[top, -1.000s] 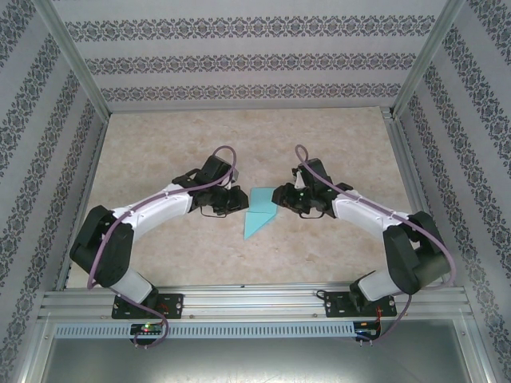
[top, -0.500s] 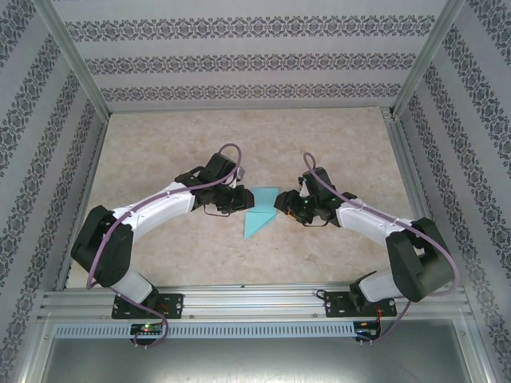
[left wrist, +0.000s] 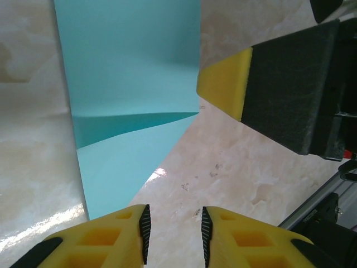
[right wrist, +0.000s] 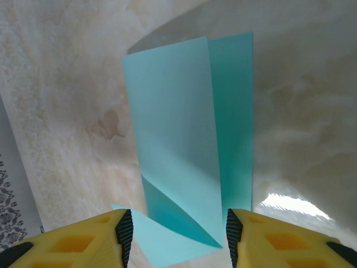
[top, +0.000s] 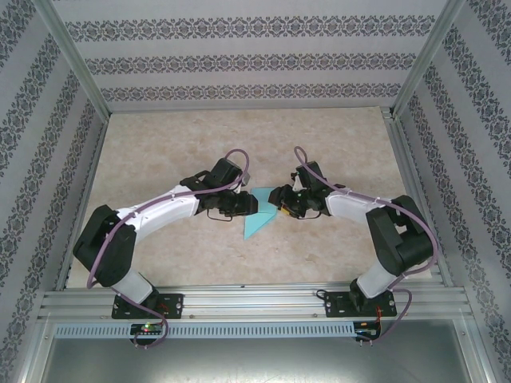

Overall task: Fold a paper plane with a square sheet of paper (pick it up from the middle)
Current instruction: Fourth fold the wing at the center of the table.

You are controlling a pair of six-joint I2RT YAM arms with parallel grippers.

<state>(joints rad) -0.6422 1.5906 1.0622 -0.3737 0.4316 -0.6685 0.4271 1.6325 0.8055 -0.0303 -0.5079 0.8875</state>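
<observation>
Left hand (left wrist: 173, 231) slightly parted — empty, right hand (right wrist: 178, 231) wider apart, straddling folded teal paper (right wrist: 178, 128) — unclamped

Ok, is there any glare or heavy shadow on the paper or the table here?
Left wrist view: a glare streak on the table at lower left, beside the paper, whose middle fold sits in shade. Right wrist view: a glare patch on the table at lower right; the paper's right strip looks darker. Top view: even light, no glare.
</observation>
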